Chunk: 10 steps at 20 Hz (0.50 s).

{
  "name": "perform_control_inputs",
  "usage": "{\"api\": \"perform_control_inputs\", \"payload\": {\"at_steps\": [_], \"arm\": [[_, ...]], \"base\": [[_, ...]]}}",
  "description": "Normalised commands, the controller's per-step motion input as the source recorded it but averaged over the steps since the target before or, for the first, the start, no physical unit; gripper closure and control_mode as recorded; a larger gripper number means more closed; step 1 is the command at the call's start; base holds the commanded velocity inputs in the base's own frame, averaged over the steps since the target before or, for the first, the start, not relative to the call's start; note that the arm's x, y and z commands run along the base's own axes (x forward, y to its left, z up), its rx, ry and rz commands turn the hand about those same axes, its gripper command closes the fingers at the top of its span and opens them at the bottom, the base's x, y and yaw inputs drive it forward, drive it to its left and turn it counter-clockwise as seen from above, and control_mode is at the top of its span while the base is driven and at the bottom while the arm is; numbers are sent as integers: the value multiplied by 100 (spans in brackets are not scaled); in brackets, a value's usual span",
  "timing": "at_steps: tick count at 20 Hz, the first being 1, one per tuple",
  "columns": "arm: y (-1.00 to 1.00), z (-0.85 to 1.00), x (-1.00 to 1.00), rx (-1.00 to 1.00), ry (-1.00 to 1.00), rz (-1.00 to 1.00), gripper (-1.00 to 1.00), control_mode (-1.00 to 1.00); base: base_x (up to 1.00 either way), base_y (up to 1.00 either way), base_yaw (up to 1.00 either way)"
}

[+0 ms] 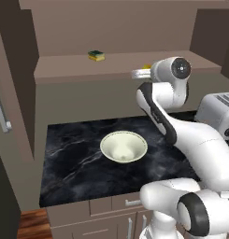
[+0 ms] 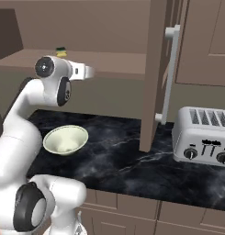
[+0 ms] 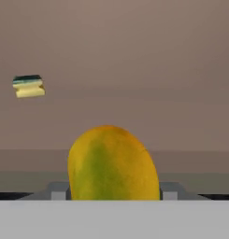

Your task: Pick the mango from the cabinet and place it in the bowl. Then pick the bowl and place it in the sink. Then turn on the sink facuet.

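In my left base view the cabinet [image 1: 64, 65] fills the upper half of the frame, its wide shelf running across. A green-and-yellow sponge [image 1: 96, 55] lies on that shelf, upper centre-left. Below it, in the middle of the frame, the bowl [image 1: 124, 146] stands upright on the black marbled tabletop [image 1: 69, 163], with nothing in it. Right of centre my arm reaches up to shelf level, and just a sliver of the mango [image 1: 146, 66] peeks out yellow beside the wrist. A toaster [image 1: 218, 112] sits at the right edge.

In the hand view the sponge [image 3: 28, 86] is at upper left, well apart from the mango [image 3: 112, 163], which stands large at bottom centre, yellow-orange with a green streak. The end effector [image 3: 114, 190] has a grey fingertip showing on each side of the fruit, close against it; I cannot tell whether they are actually pinching it or merely straddling it.
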Motion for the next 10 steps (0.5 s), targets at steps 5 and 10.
{"api": "perform_control_inputs", "payload": {"at_steps": [5, 10], "arm": [[0, -7, -100, -1, 0, 1, 100, -100], [18, -50, -97, -11, 4, 2, 100, -100]], "base": [[0, 0, 0], [0, 0, 0]]}}
